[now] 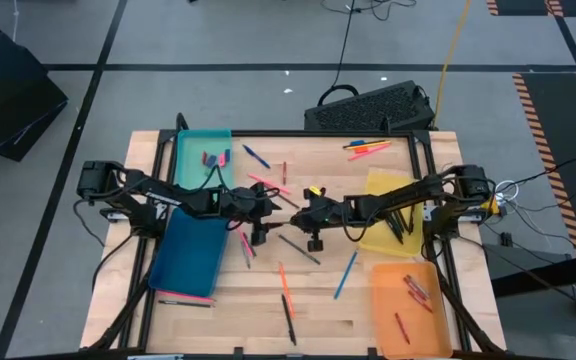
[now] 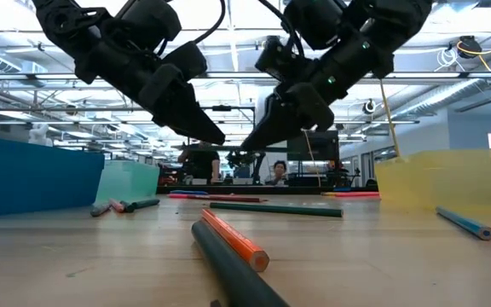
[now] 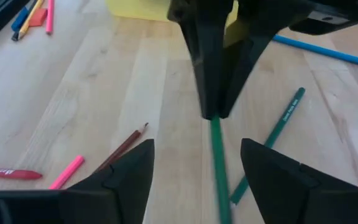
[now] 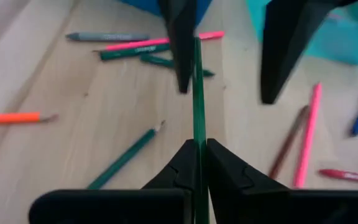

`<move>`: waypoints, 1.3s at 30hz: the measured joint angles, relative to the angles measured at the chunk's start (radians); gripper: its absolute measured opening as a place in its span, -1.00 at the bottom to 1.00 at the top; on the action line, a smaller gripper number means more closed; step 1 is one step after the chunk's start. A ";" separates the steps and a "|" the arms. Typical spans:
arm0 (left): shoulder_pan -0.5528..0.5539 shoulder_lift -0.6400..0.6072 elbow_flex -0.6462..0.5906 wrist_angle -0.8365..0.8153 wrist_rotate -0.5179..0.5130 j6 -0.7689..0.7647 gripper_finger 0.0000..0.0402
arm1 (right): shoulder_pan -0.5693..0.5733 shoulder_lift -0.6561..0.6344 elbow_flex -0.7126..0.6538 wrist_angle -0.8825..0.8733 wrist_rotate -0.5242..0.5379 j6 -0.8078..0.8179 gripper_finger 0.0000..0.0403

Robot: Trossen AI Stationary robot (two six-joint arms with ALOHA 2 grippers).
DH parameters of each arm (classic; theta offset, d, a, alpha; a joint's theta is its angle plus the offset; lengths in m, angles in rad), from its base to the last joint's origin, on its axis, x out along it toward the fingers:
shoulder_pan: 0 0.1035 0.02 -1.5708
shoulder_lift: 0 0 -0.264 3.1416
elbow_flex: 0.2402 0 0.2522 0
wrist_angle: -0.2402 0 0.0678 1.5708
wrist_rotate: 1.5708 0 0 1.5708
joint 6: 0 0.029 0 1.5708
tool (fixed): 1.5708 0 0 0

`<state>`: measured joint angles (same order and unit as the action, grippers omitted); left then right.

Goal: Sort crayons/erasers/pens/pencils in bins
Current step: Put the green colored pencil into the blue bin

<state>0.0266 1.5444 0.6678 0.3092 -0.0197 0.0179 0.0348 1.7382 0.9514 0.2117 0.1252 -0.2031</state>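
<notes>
Bins, four, on a wooden bench, placed here against the yellow bin as landmark: teal bin well apart across the bench at its far corner; dark blue bin well apart on that same side, nearer the front edge; orange bin just beside the landmark, toward the front edge.

Contents: teal bin holds a few small red and blue pieces; orange bin holds several short red crayons; yellow bin holds a few dark sticks under the right arm.

Green pencil: off the bench surface, near the landmark toward the bench middle, held between the two arms. Right claw is pinched closed on one end of it. Left claw is spread wide, fingers either side of the pencil without touching it.

Loose stock on the bench: second green pencil lying below the claws; blue pencil near the orange bin; orange pencil and dark pencil side by side toward the front edge; pink pencils beyond the landmark at the far edge; further pink, red and grey sticks beside the dark blue bin.
</notes>
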 joint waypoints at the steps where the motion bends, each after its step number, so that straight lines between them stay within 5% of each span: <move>1: -0.002 0.000 0.000 -0.001 -0.004 -0.002 0.18 | 0.003 0.000 0.006 0.000 0.011 -0.001 -0.93; 9: -0.002 0.000 0.000 -0.006 -0.025 -0.020 -0.05 | 0.013 0.000 0.023 0.011 0.016 -0.011 -0.93; 20: -0.002 0.000 0.000 -0.033 -0.006 0.008 -0.91 | 0.013 0.000 0.023 0.044 0.060 -0.023 -0.93; 27: -0.002 0.000 0.000 -0.025 -0.028 0.022 -0.92 | 0.012 0.000 0.023 0.045 0.065 -0.017 -0.83; 34: -0.003 -0.036 0.000 -0.057 -0.069 0.027 -0.92 | 0.013 -0.013 0.024 0.053 0.066 -0.019 -0.48; 39: -0.034 -0.171 0.000 -0.209 -0.176 0.002 -0.93 | 0.031 -0.078 0.024 0.042 0.068 -0.050 -0.22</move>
<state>-0.0078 1.3738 0.6676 0.1004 -0.1961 0.0204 0.0661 1.6599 0.9752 0.2534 0.1931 -0.2528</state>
